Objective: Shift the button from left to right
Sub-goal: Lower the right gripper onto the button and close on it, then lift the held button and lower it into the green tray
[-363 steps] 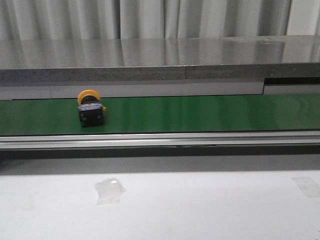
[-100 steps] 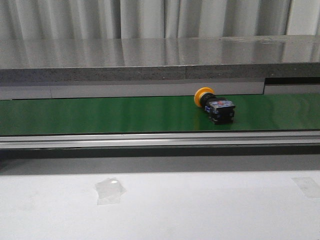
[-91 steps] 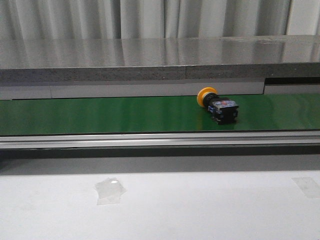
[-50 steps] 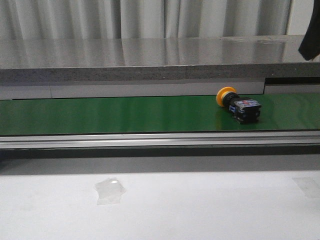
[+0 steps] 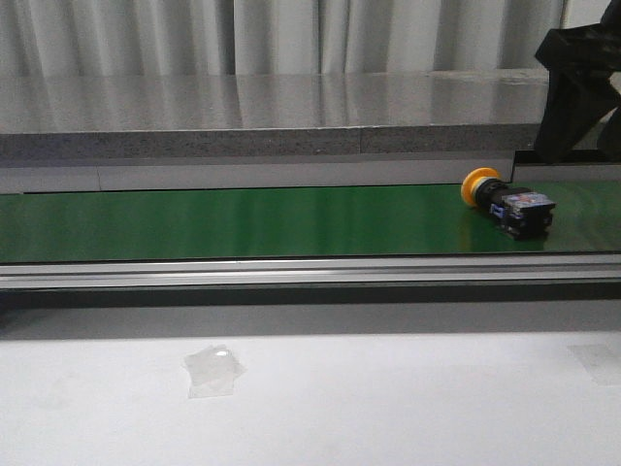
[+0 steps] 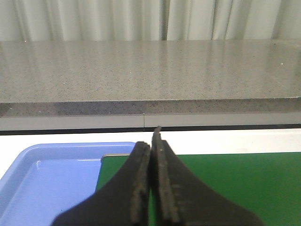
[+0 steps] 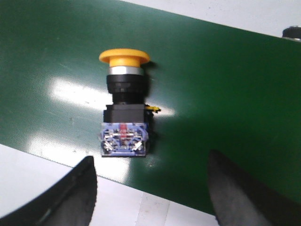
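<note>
**Inspector:** Begin nearest the robot and work outward. Right arm first.

**Assistant:** The right gripper (image 7: 150, 188) hangs over the button (image 7: 124, 113) with its fingers (image 7: 80, 188) spread wide and nothing between them. The button lies on its side on the green belt (image 7: 225, 94), toward the right end in the front view (image 5: 506, 202), yellow cap pointing away from the fingers and the terminal block nearest them.

**Inspector:** Recommendation for the pick?

**Assistant:** In my judgement, centre the opening on the black body rather than the round cap, which could roll out of a pinch. Descend until the pads flank the flat sides, then close. Since the button rests on a conveyor belt, timing may matter; I can tell from these views that the belt is running.

**Inspector:** Left arm?

**Assistant:** The left gripper (image 6: 152, 188) has its fingers pressed together, holding nothing, well apart from the button.

**Inspector:** Containers?

**Assistant:** One blue tray (image 6: 42, 179) just beside the belt's end, on the left arm's side. The visible part is empty. Beyond stands the grey counter (image 6: 150, 70).
</note>
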`<state>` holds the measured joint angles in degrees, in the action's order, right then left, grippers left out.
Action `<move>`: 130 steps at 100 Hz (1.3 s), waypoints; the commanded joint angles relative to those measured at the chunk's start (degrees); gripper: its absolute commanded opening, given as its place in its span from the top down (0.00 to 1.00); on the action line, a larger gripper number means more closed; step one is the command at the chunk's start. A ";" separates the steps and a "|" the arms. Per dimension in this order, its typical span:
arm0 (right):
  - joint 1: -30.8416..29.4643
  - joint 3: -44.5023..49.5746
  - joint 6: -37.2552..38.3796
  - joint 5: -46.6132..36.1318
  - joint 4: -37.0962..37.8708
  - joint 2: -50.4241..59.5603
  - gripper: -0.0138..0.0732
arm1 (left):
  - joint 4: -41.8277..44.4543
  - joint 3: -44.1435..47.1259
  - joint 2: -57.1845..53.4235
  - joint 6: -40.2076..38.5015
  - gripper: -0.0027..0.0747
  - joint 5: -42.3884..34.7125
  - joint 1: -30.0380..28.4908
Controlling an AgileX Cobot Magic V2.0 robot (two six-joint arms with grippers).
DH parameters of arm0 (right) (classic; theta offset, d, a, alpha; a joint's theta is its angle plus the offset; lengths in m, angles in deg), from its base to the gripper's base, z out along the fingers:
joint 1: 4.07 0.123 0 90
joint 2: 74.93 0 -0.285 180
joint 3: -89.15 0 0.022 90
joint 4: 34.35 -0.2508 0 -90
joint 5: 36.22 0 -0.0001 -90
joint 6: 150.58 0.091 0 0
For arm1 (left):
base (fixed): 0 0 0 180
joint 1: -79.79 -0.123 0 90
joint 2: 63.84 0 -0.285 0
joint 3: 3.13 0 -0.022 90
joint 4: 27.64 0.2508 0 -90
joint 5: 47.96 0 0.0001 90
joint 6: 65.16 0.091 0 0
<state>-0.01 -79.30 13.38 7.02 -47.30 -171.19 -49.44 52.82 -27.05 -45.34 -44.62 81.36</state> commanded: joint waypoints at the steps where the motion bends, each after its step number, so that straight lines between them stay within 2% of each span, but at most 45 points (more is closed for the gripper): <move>1: 0.24 -2.05 -1.26 -2.52 -0.88 1.12 0.26 | -0.66 -1.65 0.15 -0.13 0.99 -4.58 0.41; 54: 0.24 -2.05 -2.55 -3.67 -0.44 -5.99 0.27 | -0.66 -1.65 0.15 -0.13 0.99 -4.58 0.41; 61: 0.24 -2.05 -2.51 -3.22 -0.44 -6.59 0.32 | -0.66 -1.65 0.15 -0.13 0.99 -4.58 0.41; 76: 0.18 -2.05 -2.49 -3.35 -0.44 -6.63 0.52 | -0.66 -1.65 0.15 -0.13 0.99 -4.58 0.41; 88: 0.18 -2.11 -2.49 -2.99 -0.44 -6.63 0.60 | -0.66 -1.65 0.15 -0.13 0.99 -4.58 0.41; 106: 0.18 -4.16 -2.44 0.18 -0.44 -6.29 0.62 | -0.66 -1.65 0.15 -0.13 0.99 -4.58 0.41; 130: -0.57 -12.69 -2.44 4.98 0.33 -3.65 0.62 | -0.66 -1.65 0.15 -0.13 0.99 -4.58 0.41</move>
<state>-0.01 -87.47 11.48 11.87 -46.62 -178.75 -49.57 52.82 -27.08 -45.34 -44.75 81.36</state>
